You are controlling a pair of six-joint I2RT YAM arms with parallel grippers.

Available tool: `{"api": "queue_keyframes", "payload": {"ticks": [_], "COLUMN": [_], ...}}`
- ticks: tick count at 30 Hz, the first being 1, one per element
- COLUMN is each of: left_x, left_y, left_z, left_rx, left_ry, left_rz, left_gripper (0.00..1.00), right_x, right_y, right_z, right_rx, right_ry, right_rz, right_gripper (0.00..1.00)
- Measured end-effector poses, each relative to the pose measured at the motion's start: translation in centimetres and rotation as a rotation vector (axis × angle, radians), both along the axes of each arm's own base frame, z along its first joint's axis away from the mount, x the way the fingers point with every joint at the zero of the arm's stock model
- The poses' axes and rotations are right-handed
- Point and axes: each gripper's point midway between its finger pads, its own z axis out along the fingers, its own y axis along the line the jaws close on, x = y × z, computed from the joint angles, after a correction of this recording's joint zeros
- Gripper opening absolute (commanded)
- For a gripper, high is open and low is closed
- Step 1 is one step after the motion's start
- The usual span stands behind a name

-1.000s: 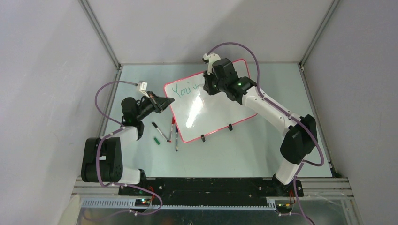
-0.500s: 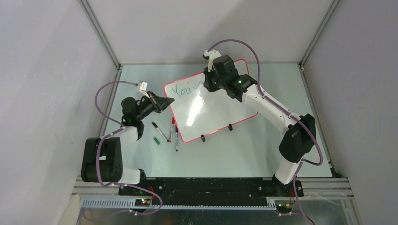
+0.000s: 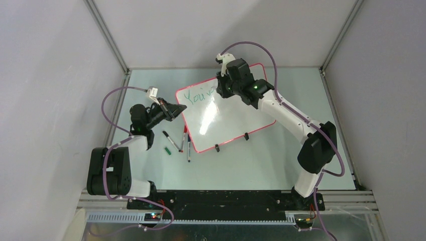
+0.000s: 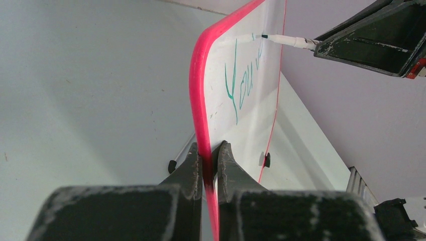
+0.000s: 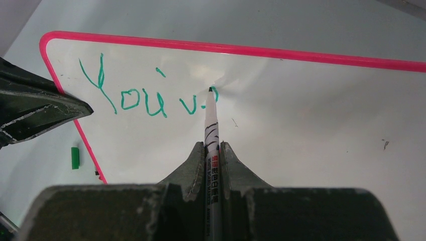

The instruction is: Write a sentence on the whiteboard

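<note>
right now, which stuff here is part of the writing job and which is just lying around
In use: whiteboard, green writing, marker held in the right fingers, left fingers clamping the board's edge.
Lying about: loose markers beside the board, small green cap.

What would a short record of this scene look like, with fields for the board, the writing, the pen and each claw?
whiteboard: white, pink rim, on the table
writing: green, "You'" plus the start of more letters
left claw: shut on the whiteboard rim
right claw: shut on the marker, tip at the last green stroke
loose items: spare markers and green cap beside the board
</note>
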Motion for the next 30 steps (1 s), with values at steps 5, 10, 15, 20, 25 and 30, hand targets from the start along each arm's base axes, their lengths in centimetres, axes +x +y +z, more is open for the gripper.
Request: {"api": "queue_keyframes", "payload": {"ticks": [5, 10, 15, 20, 25, 30], "left_x": [0.0, 0.0, 0.0, 0.0, 0.0, 0.0], "left_y": [0.0, 0.0, 0.0, 0.0, 0.0, 0.0], "left_z": [0.0, 0.0, 0.0, 0.0, 0.0, 0.0], "left_rx": [0.000, 0.000, 0.000, 0.000, 0.000, 0.000], "left_ry": [0.000, 0.000, 0.002, 0.003, 0.003, 0.003], "left_rz": [0.000, 0.000, 0.002, 0.002, 0.002, 0.002], "left_gripper": [0.00, 0.00, 0.00, 0.00, 0.00, 0.00], "right_x": [-0.3, -0.6, -1.1, -1.3, -1.7, -2.0], "right_y": [0.2, 0.3, 0.5, 0.4, 0.0, -0.5], "right_z": [-0.2, -0.6, -1.2, -1.5, -2.0, -2.3], "right_rx": [-0.005, -0.009, -0.017, -0.025, -0.039, -0.052], "right_ry": [0.006, 0.018, 0.034, 0.040, 0.052, 0.061], "right_rz": [0.006, 0.017, 0.034, 0.040, 0.039, 0.032], "right_gripper": [0.00, 0.00, 0.00, 0.00, 0.00, 0.00]}}
